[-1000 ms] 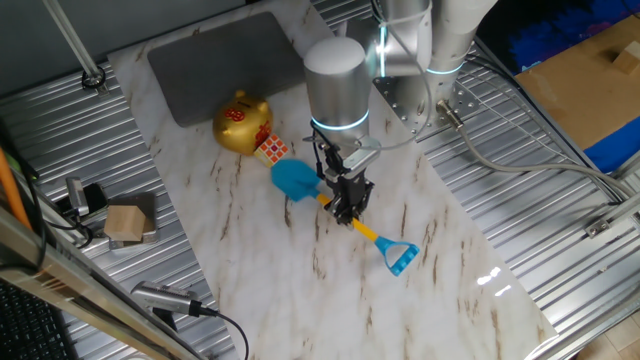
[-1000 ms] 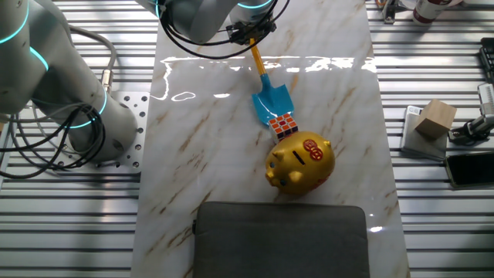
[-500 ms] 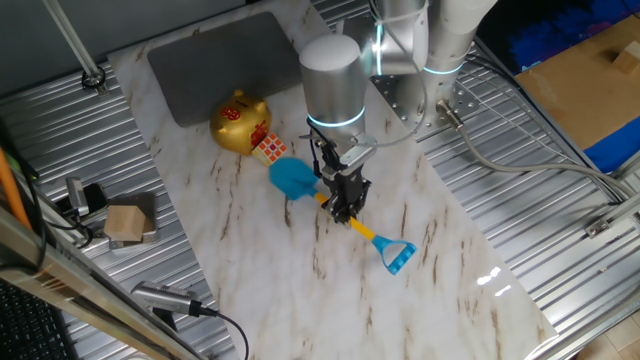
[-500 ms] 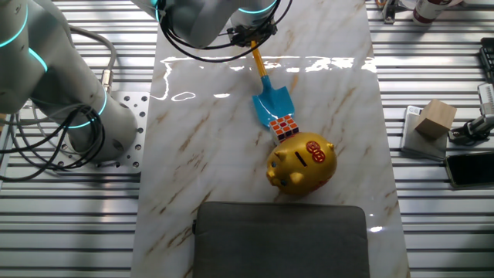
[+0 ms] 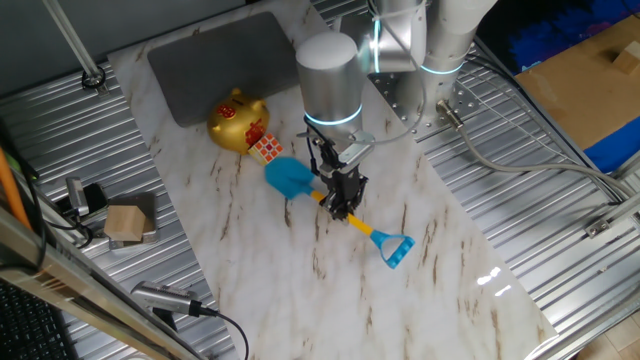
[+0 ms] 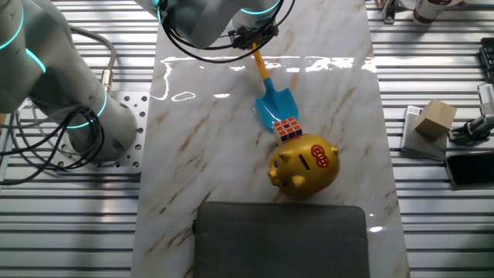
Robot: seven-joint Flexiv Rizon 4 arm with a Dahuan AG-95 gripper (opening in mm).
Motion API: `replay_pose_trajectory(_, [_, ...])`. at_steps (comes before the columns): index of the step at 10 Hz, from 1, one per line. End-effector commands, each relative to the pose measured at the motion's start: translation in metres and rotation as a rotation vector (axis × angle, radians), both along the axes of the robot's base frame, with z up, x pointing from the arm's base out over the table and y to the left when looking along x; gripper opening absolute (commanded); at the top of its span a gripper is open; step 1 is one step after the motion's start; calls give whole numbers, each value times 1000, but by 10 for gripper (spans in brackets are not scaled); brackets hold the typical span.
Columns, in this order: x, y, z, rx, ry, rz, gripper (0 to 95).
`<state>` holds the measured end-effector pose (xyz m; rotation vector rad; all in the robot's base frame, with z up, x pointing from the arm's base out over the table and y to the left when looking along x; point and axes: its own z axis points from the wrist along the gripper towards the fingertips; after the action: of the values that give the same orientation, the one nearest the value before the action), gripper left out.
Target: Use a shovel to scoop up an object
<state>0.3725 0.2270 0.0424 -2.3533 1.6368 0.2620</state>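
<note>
Right now the jaws of the gripper [image 5: 340, 200] are clenched on the yellow shaft of the shovel [image 5: 292, 180]. Its blue blade lies on the bench [image 5: 260, 270], touching the cube [image 6: 289, 129], which sits against the pig [image 6: 304, 163].

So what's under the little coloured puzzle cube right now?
The small coloured puzzle cube sits at the light-blue shovel blade's tip; whether the tip is beneath it stays hidden. The golden pig bank touches it.
</note>
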Motion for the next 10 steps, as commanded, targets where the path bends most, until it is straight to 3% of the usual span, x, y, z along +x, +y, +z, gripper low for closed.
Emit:
replay_pose_trajectory(1, [1,-1,-3,-1,-6,3,0])
replay_pose_trajectory(10, [-1,-9,-7,-22,-13,20,0])
